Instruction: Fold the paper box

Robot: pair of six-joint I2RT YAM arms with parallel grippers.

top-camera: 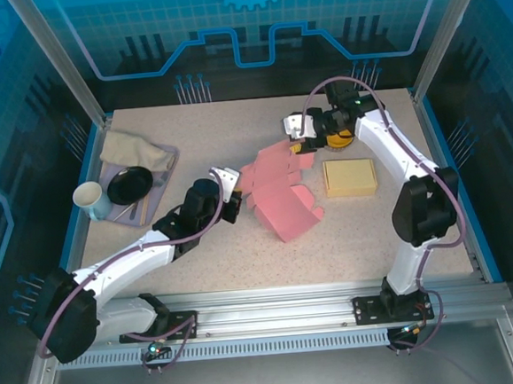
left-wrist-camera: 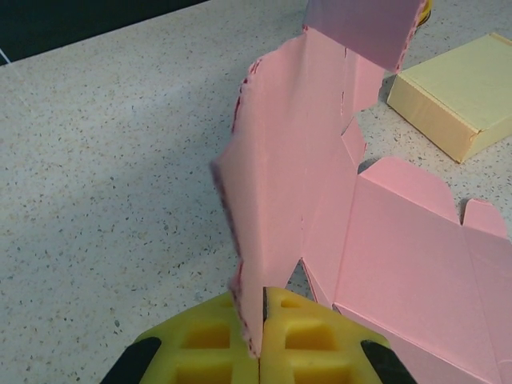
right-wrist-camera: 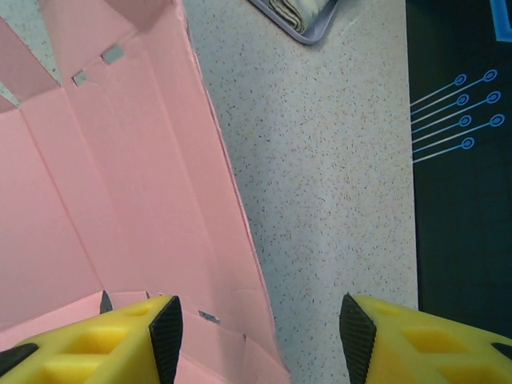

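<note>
The pink paper box [top-camera: 279, 195] lies partly unfolded in the middle of the table, with some panels standing up. My left gripper [top-camera: 236, 194] is at its left side, shut on the edge of an upright pink flap. In the left wrist view that flap [left-wrist-camera: 272, 184] is pinched between the yellow fingers of the gripper [left-wrist-camera: 262, 320]. My right gripper [top-camera: 297, 141] hovers over the box's far end. In the right wrist view it [right-wrist-camera: 260, 328] is open over the right edge of a pink panel [right-wrist-camera: 120, 200], with nothing between the pads.
A closed cream box [top-camera: 349, 177] sits right of the pink one, also seen from the left wrist [left-wrist-camera: 456, 100]. At the left, a tray [top-camera: 166, 153] holds a cloth, a black bowl [top-camera: 130, 184] and chopsticks, with a cup [top-camera: 92, 200] beside it.
</note>
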